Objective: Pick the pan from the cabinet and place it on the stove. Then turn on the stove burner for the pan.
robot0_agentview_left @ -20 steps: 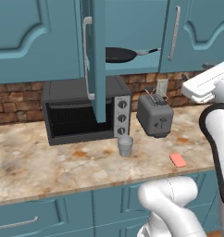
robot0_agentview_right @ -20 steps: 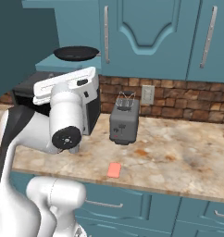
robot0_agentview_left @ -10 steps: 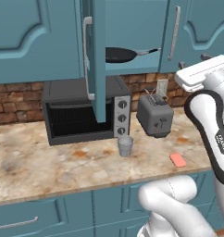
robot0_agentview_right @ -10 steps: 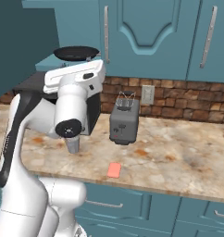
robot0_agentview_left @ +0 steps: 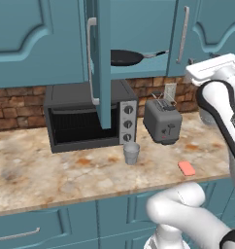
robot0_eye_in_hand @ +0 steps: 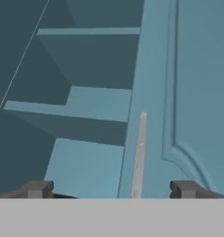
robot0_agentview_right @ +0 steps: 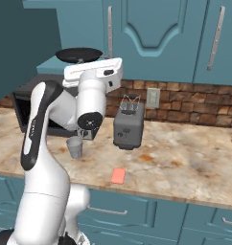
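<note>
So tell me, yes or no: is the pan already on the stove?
No, the pan sits on the bottom shelf of the open cabinet, above the toaster oven, in the left base view.

Black pan (robot0_agentview_left: 125,57), teal cabinet (robot0_agentview_left: 41,44), pink sponge (robot0_agentview_left: 186,168)

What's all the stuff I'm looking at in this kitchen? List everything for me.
pan: one, black with a thin grey handle, on the open cabinet's bottom shelf
cabinet: one, teal, on the wall, door swung open
toaster oven: one, black, on the counter under the cabinet
toaster: one, grey, right of the toaster oven
cup: one, grey, in front of the toaster oven
sponge: one, pink, near the counter's front edge
wall outlet: one, pale, on the brick backsplash
gripper: one, dark tips, open, facing the cabinet's shelves
</note>
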{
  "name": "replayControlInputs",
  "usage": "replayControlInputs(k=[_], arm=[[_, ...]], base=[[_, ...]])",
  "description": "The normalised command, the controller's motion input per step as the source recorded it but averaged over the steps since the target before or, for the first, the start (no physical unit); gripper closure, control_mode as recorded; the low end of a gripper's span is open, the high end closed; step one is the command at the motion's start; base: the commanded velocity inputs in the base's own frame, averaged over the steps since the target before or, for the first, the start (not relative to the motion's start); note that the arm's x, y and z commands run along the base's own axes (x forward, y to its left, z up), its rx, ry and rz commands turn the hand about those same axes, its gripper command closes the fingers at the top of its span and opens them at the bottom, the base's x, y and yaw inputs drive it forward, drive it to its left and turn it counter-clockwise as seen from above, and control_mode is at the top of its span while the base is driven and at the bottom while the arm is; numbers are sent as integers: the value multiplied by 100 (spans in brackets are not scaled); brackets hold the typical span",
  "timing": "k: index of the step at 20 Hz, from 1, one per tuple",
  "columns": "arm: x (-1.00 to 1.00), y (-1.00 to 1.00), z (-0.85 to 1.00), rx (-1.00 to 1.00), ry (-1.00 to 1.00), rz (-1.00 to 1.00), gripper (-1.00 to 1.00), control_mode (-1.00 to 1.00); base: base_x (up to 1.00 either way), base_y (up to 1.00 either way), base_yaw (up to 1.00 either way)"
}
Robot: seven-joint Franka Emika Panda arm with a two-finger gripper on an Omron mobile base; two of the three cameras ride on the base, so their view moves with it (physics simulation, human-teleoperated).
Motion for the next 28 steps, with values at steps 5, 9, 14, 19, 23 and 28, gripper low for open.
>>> replayControlInputs(k=[5,9,14,19,23,28], arm=[[52,0,0,1,3,-2,-100,-100],[58,0,0,1,6,-3,-100,-100],[62,-7,0,1,7,-4,-100,-100],[58,-22,0,0,9,-7,-100,-100],[56,-17,0,0,8,-6,-100,-100],[40,0,0,0,4,0,-100,-100]], base=[[0,0,0],[0,0,0],[0,0,0],[0,0,0],[0,0,0],[0,0,0]])
